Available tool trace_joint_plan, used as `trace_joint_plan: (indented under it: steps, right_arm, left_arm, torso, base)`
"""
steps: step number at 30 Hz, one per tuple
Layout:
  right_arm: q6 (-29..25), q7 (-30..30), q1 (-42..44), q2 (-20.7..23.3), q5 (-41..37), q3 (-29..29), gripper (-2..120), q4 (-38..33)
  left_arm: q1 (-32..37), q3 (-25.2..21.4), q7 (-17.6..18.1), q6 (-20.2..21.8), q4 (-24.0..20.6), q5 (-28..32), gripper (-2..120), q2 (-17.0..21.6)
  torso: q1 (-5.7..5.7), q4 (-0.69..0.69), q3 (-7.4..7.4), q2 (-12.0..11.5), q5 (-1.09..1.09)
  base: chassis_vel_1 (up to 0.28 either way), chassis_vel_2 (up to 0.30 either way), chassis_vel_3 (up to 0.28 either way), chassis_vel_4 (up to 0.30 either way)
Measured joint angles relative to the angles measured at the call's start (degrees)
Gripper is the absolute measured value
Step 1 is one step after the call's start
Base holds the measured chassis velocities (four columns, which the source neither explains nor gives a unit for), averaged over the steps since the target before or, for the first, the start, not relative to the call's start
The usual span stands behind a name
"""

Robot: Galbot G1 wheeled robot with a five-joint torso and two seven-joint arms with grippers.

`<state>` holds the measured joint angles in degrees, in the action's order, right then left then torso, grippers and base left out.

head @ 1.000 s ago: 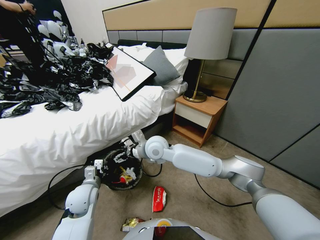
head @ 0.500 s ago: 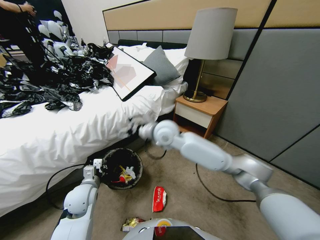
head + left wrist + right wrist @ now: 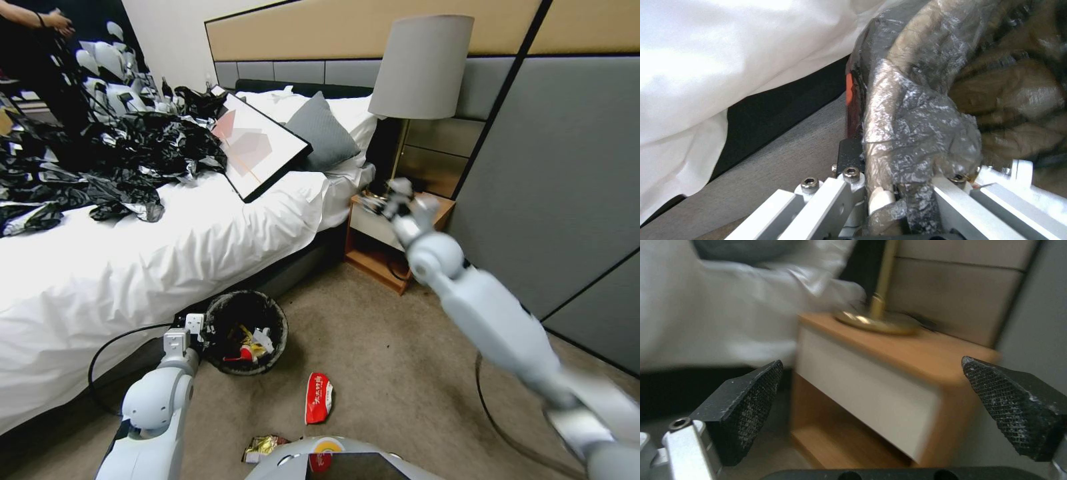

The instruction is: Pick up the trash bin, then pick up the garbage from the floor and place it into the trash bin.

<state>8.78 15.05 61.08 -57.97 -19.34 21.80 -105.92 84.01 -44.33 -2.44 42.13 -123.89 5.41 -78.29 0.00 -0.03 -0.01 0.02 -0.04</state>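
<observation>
**Left gripper clamps the bin rim; right gripper raised by the nightstand**

The bed point(image 3: 167, 253) fills the left of the head view, its white sheet hanging toward the carpet point(image 3: 387, 373), with a heap of black bags point(image 3: 113, 160) on top. At the bed's head stands a wooden nightstand point(image 3: 393, 250) carrying a lamp point(image 3: 420, 73).

The right arm point(image 3: 493, 320) reaches up and forward, and the right gripper point(image 3: 393, 200) hangs in the air in front of the nightstand, well apart from the bin. In the right wrist view its jaws are spread wide with nothing between them; the pads point(image 3: 751, 400) frame the nightstand front.

The bin point(image 3: 245, 331) sits beside the bed, lined with a black bag; wrappers lie inside it. The left gripper point(image 3: 190, 333) is at the bin's near-left edge. In the left wrist view its jaws pinch the bag-covered rim point(image 3: 907, 140) between them.

On the carpet just in front of the bin lies a red-and-white wrapper point(image 3: 319, 398). Nearer the robot's base lies a gold foil wrapper point(image 3: 263, 447).
</observation>
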Motion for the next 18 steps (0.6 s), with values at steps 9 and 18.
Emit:
trace_joint_plan:
  steps: [9, 18]
  right_arm:
    - [-10.16, 0.18, 13.01, -13.69, 11.85, 5.35, 100, 1.5]
    - [-10.85, 0.62, 13.41, -15.36, 12.97, 4.93, 100, 2.01]
  left_arm:
    - [0.86, 0.23, 1.56, 0.0, 0.07, 2.12, 0, -0.35]
    - [1.34, 0.19, 1.66, 0.0, -0.41, 2.2, 0, -0.23]
  torso:
    - [0.0, 0.02, 0.0, 0.0, 0.01]
    - [0.0, 0.03, 0.0, 0.0, 0.03]
  base:
    - [0.0, 0.0, 0.0, 0.0]
    - [0.0, 0.0, 0.0, 0.0]
